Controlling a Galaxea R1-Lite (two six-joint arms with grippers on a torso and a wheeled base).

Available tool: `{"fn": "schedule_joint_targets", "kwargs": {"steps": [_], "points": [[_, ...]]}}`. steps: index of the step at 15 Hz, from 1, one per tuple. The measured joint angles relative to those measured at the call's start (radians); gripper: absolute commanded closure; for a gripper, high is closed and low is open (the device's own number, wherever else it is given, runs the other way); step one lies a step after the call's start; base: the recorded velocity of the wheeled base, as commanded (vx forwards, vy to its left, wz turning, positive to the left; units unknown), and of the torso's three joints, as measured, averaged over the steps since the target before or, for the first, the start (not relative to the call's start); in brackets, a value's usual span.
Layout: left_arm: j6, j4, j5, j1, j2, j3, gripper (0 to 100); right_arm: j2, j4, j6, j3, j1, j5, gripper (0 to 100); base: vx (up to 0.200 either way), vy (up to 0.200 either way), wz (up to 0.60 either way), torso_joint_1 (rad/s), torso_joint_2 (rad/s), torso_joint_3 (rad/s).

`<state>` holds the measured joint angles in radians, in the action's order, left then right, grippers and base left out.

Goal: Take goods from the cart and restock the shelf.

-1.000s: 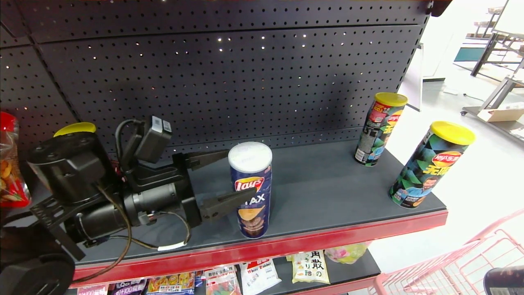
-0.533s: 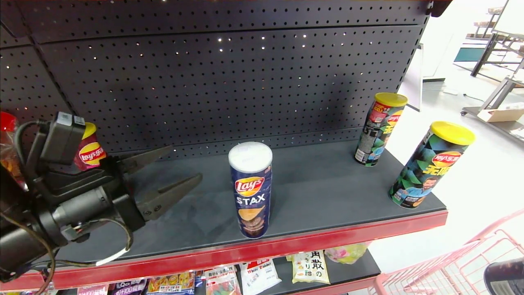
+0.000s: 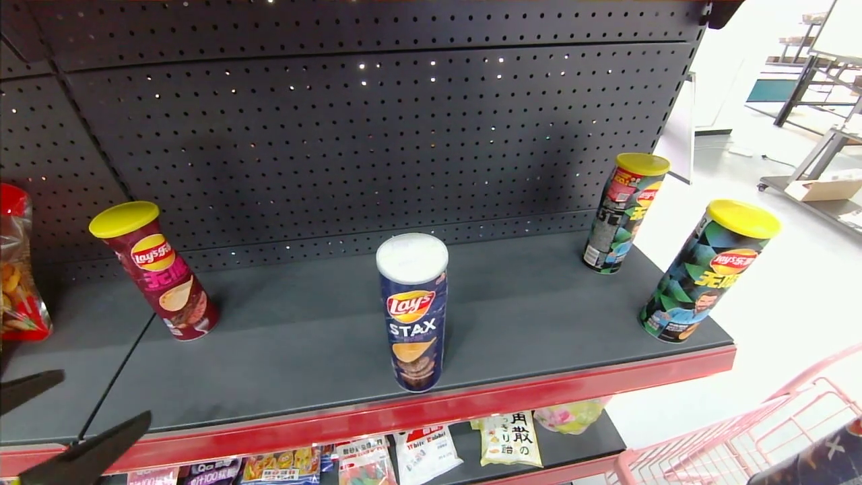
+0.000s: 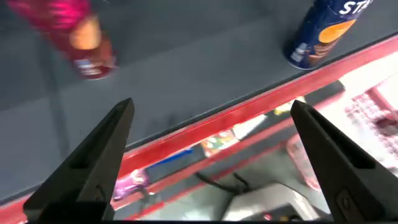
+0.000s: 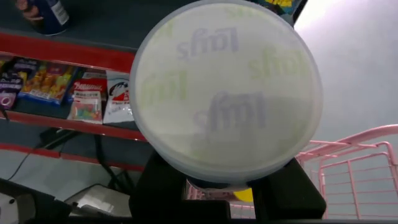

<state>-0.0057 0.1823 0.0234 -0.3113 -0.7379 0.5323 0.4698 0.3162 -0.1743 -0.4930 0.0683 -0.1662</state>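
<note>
Shelf bears four tubes; right jaws seemingly clasp another tube.

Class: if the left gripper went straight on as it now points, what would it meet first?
The open left gripper would likely reach the shelf near its red lip, between the maroon can and blue can; depth unclear.

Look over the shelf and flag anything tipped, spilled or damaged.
Nothing is tipped, spilled or visibly damaged. The maroon can, blue can, rear green can and front green can all stand on their bases. They are just scattered; the blue and front green ones sit near the front edge of the shelf.
</note>
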Motion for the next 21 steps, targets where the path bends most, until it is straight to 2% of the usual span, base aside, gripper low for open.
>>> {"fn": "schedule_joint_targets", "kwargs": {"steps": [2,6,8,15,18,21], "points": [[0.011,0.051,0.038,0.001,0.106,0.004,0,0.023,0.001,0.0,-0.035,0.028,-0.024,100,0.0,0.0,0.0,0.0,0.0,0.0],[0.013,0.055,0.07,0.003,0.177,-0.007,0,0.096,-0.025,0.0,-0.093,0.066,-0.033,100,0.0,0.0,0.0,0.0,0.0,0.0],[0.02,0.053,0.073,0.003,0.19,-0.027,0,0.126,-0.065,0.001,-0.094,0.07,-0.031,100,0.0,0.0,0.3,0.001,0.0,0.004],[0.021,0.053,0.073,0.003,0.194,-0.043,0,0.162,-0.071,0.005,-0.085,0.07,-0.029,100,0.0,0.0,0.6,0.004,0.0,0.002],[0.021,0.056,0.073,0.003,0.201,-0.043,0,0.179,-0.074,0.004,-0.086,0.068,-0.025,100,0.0,0.0,0.0,0.0,0.0,0.0],[0.021,0.057,0.059,0.002,0.233,-0.076,0,0.241,-0.162,0.001,-0.091,0.065,-0.02,100,0.0,0.0,0.0,0.0,0.0,0.0]]}}
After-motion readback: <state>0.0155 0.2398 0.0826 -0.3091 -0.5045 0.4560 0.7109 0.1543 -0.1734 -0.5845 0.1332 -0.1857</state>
